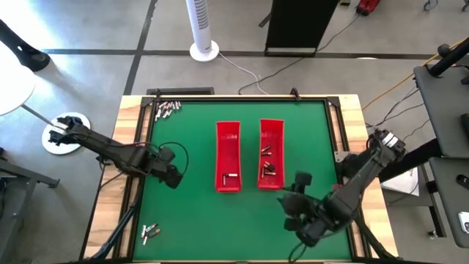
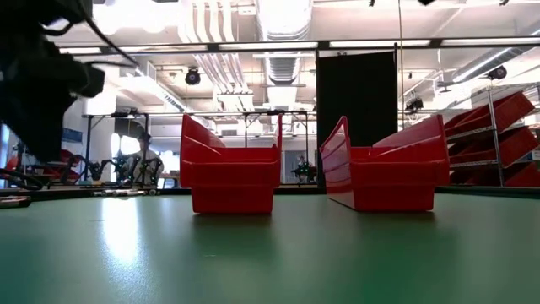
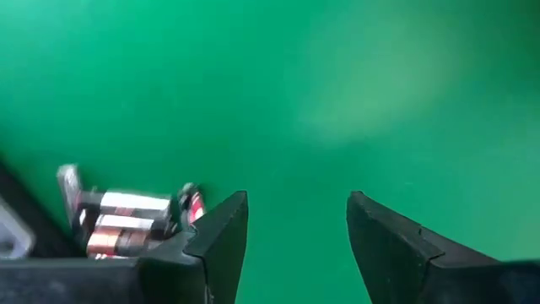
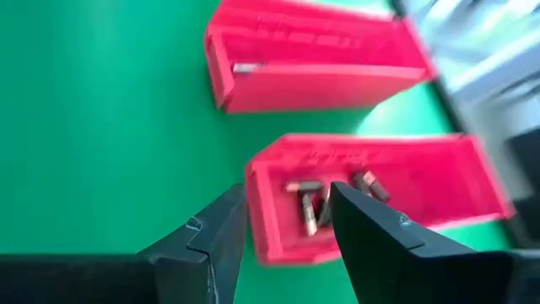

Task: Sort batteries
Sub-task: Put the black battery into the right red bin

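Left end effector (image 1: 174, 177) hangs over the green bench (image 1: 190, 213) left of the two long red plastic trays, fingers apart with nothing between them. From its wrist camera I see a few small silvery cylindrical batteries with reddish ends (image 3: 126, 221) just beside its fingers, partly hidden behind one finger. My right end effector (image 1: 297, 192) sits near the bench's front right, fingers apart, with the right-hand red tray (image 4: 380, 190) just ahead. Several small dark batteries (image 4: 325, 201) lie in that tray; two lie in the left-hand red tray (image 1: 228, 156). More batteries lie at the bench's far left corner (image 1: 167, 109). Low view shows batteries at its left.
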